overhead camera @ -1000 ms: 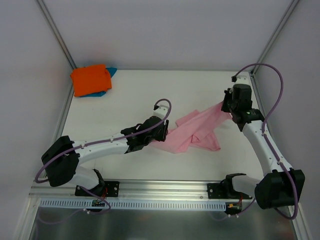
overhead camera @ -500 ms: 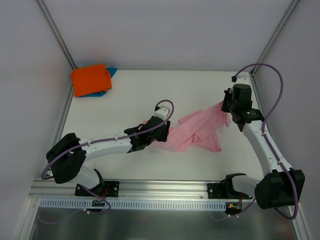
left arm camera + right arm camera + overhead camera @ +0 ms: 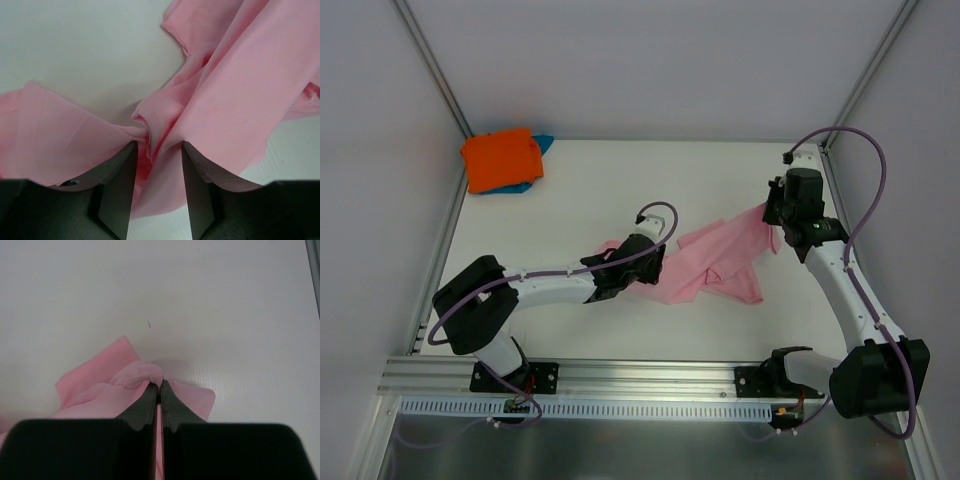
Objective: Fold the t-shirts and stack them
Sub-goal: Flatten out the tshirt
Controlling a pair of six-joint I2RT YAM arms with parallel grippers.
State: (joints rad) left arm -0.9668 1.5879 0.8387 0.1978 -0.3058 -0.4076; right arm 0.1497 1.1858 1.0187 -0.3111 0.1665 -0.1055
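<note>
Pink shirt (image 3: 720, 255) lies bunched, well right of the orange shirt (image 3: 500, 160). Right pincer (image 3: 160, 386) clenches its edge; left pincer (image 3: 157, 148), released, straddles a fold. A pull may snag and twist it.

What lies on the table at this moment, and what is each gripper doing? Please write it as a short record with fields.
pink t-shirt: crumpled, not folded, middle of the table
orange t-shirt: folded, far left corner, on top of the blue t-shirt
blue t-shirt: under the orange one, only its edges show
left gripper: open, one finger on each side of a pink fold
right gripper: shut on an edge of the pink t-shirt
stack: two shirts; the pink one not yet on it
</note>
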